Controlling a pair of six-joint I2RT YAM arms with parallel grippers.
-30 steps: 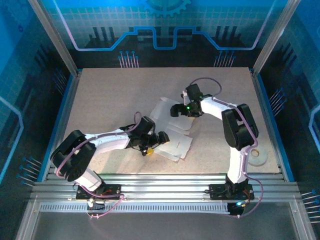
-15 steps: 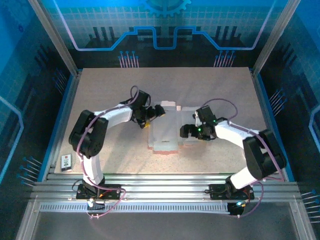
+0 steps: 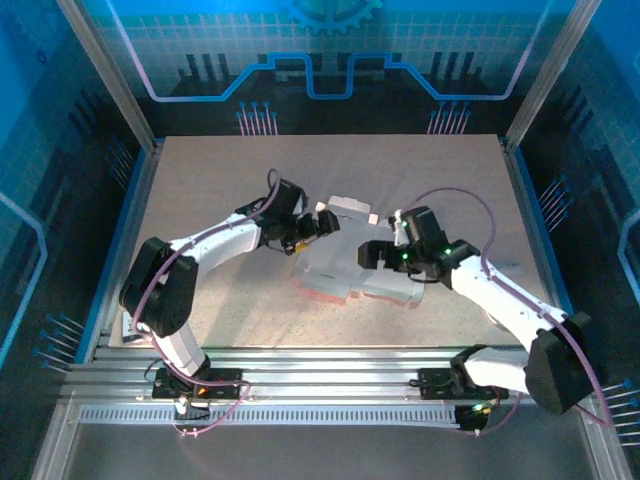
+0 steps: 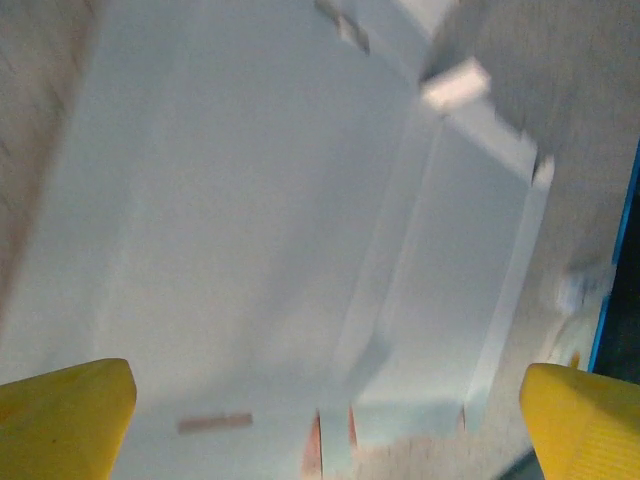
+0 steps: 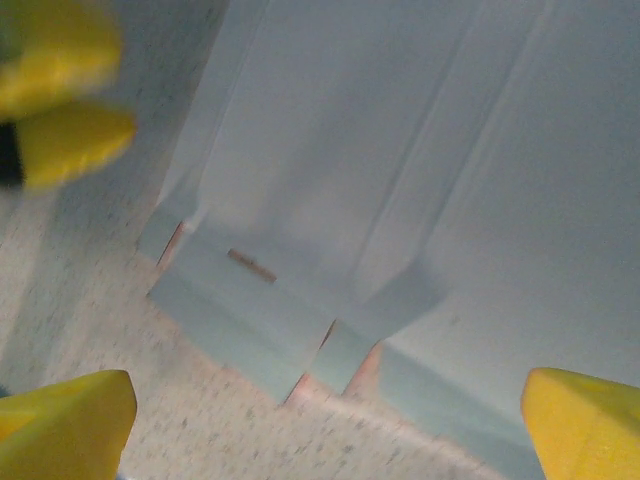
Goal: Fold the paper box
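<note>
Since half a second ago the paper box (image 3: 330,262) has turned askew on the tabletop (image 3: 220,180), and both arms have swung round with it. From above we see the left hand (image 3: 318,222) at the box's far-left edge and the right hand (image 3: 372,256) over its right side. The wrist views add what the top view cannot. Each hand is spread wide and grasps nothing, and the pale box lies flat below with pink showing in its slits. The right wrist view also catches the left hand's yellow fingers (image 5: 60,90).
</note>
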